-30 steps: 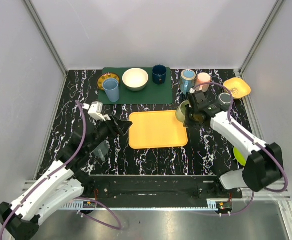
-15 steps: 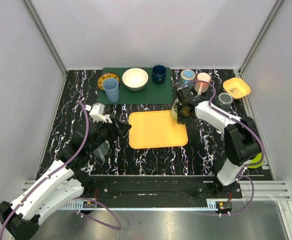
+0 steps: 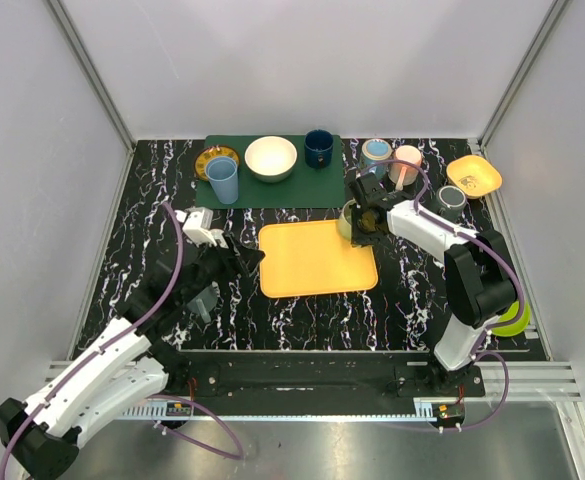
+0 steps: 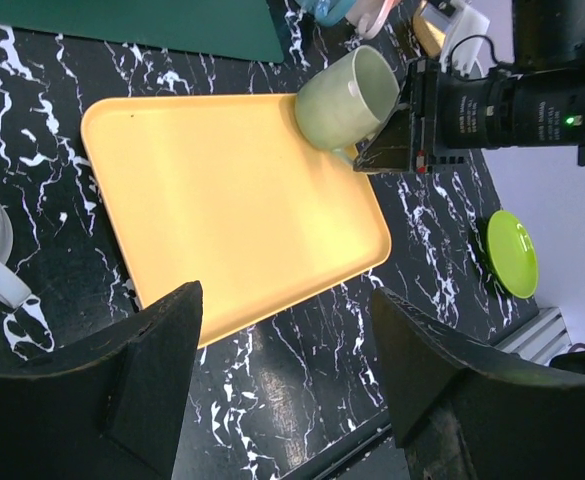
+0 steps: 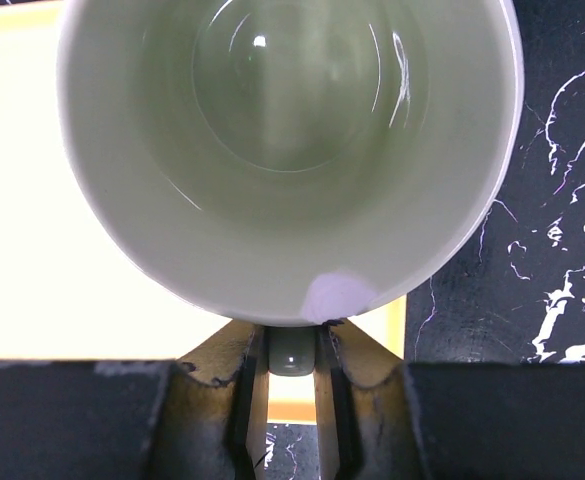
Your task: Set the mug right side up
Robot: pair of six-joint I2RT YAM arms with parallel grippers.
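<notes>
The pale green mug (image 3: 348, 219) is held tilted over the far right corner of the yellow tray (image 3: 312, 262), its mouth facing the right wrist camera (image 5: 292, 150). My right gripper (image 3: 364, 217) is shut on the mug's handle (image 5: 293, 350), which sits pinched between the two fingers. In the left wrist view the mug (image 4: 344, 98) lies on its side, mouth toward the right arm. My left gripper (image 3: 244, 256) is open and empty, hovering at the tray's left edge, its fingers (image 4: 152, 380) spread wide.
A green mat (image 3: 272, 185) at the back holds a blue cup (image 3: 222, 180), a white bowl (image 3: 271, 158), a dark mug (image 3: 319, 148) and a small plate (image 3: 215, 158). More cups (image 3: 376, 153) and an orange dish (image 3: 474, 176) stand at the back right. A green plate (image 3: 513, 318) lies right.
My right gripper has moved slightly left with the mug, keeping it over the tray's far right corner. The left arm has barely moved.
</notes>
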